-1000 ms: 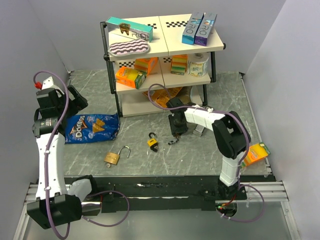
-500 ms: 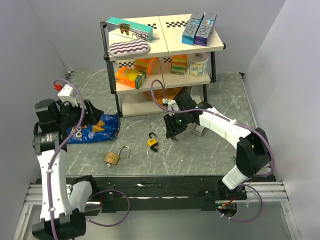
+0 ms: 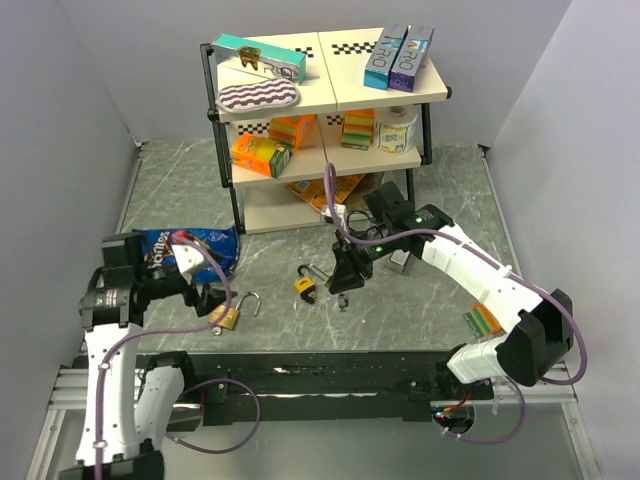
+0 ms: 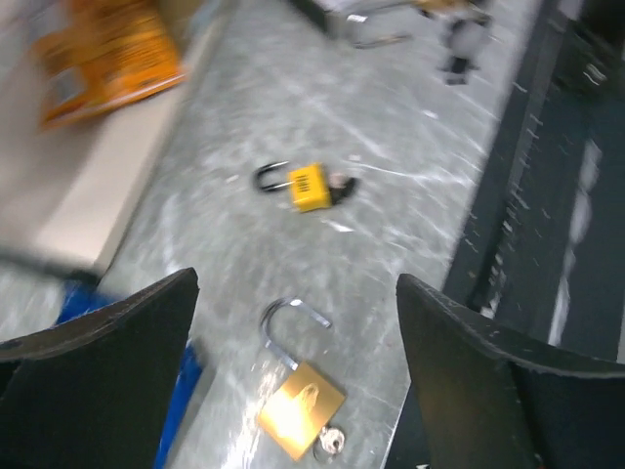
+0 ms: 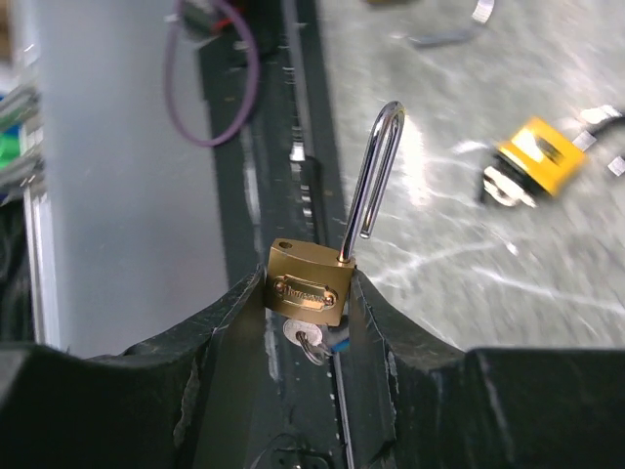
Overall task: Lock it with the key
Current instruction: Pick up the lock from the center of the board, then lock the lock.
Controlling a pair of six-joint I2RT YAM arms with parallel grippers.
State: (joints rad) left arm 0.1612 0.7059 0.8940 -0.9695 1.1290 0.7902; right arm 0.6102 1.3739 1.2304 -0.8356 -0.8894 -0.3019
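My right gripper [image 5: 308,293] is shut on a small brass padlock [image 5: 307,285] and holds it off the table. Its shackle [image 5: 376,166] is open and its key [image 5: 303,335] sits in the bottom. In the top view this gripper [image 3: 345,275] is just right of a yellow padlock [image 3: 305,285] lying on the table, also in the right wrist view [image 5: 542,164]. A second brass padlock [image 3: 228,318] lies with its shackle open and a key [image 4: 332,443] in it. My left gripper [image 3: 212,298] is open, and that padlock [image 4: 301,410] lies just beyond and between its jaws.
A three-tier shelf [image 3: 330,95] with boxes and sponges stands at the back. A blue Doritos bag [image 3: 190,250] lies left of it. An orange box [image 3: 483,320] sits by the right arm's base. A black rail [image 3: 300,362] runs along the near edge.
My left arm has swung down and inward, from beside the chip bag to the brass padlock on the table. My right arm has lifted its padlock up off the table.
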